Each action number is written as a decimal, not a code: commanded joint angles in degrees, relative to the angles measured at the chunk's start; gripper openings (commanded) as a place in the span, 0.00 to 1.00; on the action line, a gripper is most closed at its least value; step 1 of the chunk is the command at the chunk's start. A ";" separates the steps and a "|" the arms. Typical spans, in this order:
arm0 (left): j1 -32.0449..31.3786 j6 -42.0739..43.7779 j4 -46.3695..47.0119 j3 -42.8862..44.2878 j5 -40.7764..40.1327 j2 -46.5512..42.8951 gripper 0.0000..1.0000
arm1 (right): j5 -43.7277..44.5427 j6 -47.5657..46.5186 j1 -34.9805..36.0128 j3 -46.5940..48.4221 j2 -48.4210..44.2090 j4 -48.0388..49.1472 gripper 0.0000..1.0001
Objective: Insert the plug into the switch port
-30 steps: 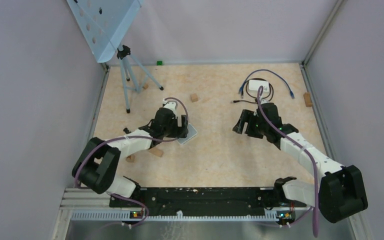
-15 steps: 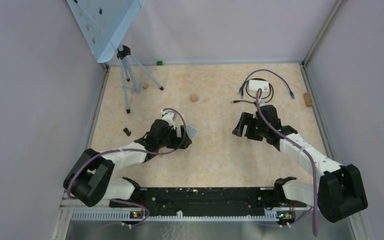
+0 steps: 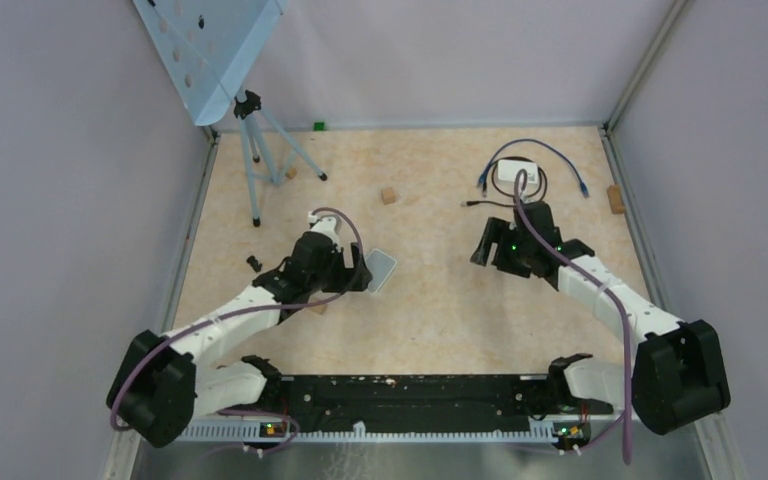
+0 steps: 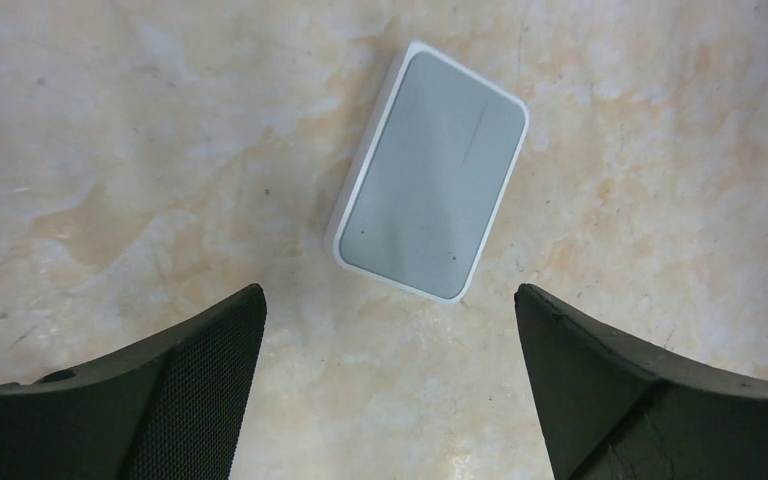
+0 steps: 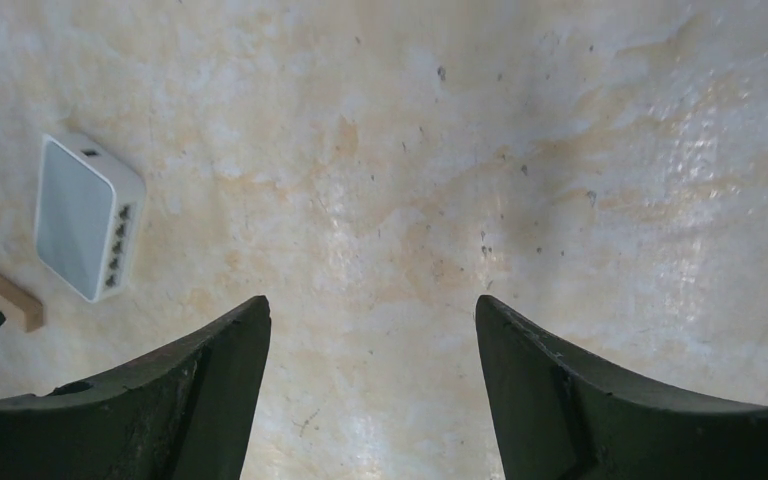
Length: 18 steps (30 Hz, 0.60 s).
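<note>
The switch (image 3: 380, 270) is a flat white-and-grey box lying on the table left of centre. In the left wrist view the switch (image 4: 428, 175) lies just ahead of my open, empty left gripper (image 4: 388, 318). In the right wrist view the switch (image 5: 85, 215) shows its row of ports on its right side, far left of my open, empty right gripper (image 5: 370, 305). In the top view my left gripper (image 3: 358, 273) is beside the switch and my right gripper (image 3: 482, 248) is right of centre. A blue cable (image 3: 540, 149) with plugs on its ends lies at the back right.
A white box (image 3: 516, 172) and a black cable (image 3: 500, 203) lie by the blue cable. Wood blocks (image 3: 388, 195) (image 3: 615, 198) are scattered about; one (image 5: 5, 297) is near the switch. A tripod (image 3: 256, 150) stands at the back left. A small black part (image 3: 253, 263) lies at the left.
My left arm has risen a little and shifted slightly toward the front, with its gripper still beside the switch. My right gripper has shifted slightly toward the back.
</note>
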 commanded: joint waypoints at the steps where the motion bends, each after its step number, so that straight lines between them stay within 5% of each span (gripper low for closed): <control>1: -0.11 -0.93 -7.37 1.56 -5.61 -9.09 0.99 | 2.80 1.00 -3.23 8.30 2.21 -2.36 0.74; 9: -0.10 -0.31 -9.18 -6.76 -3.78 -23.82 0.99 | 6.24 -0.48 -6.69 20.41 13.23 -0.03 0.74; 18: -0.38 -0.91 -7.47 -10.21 -0.54 -23.75 0.99 | 7.17 -4.78 -6.84 40.43 34.38 -3.23 0.58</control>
